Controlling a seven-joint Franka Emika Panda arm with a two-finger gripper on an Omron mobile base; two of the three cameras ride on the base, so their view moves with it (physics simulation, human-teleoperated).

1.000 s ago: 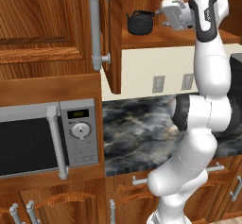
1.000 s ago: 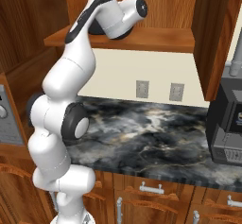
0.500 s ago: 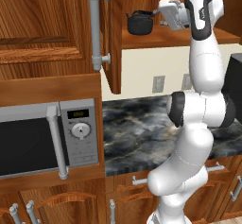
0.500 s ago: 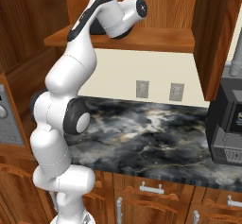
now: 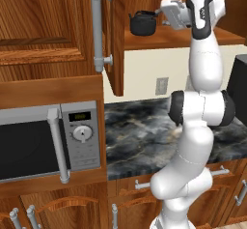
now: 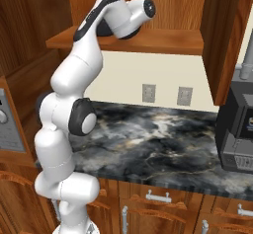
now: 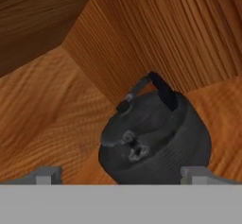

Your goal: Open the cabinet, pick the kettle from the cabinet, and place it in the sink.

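Even, soft rendered light fills all 3 views, with no glare and only faint shading under the cabinet (image 5: pixel 144 39) shelf. The hand view is coarse and slightly blurred, the kettle (image 7: pixel 153 140) casting a weak shadow.

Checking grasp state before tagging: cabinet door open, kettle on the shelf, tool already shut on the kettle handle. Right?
Not quite. The tool is open, its tips either side of the kettle, nothing gripped, as the hand view shows. The cabinet door is open and the kettle sits on the shelf.
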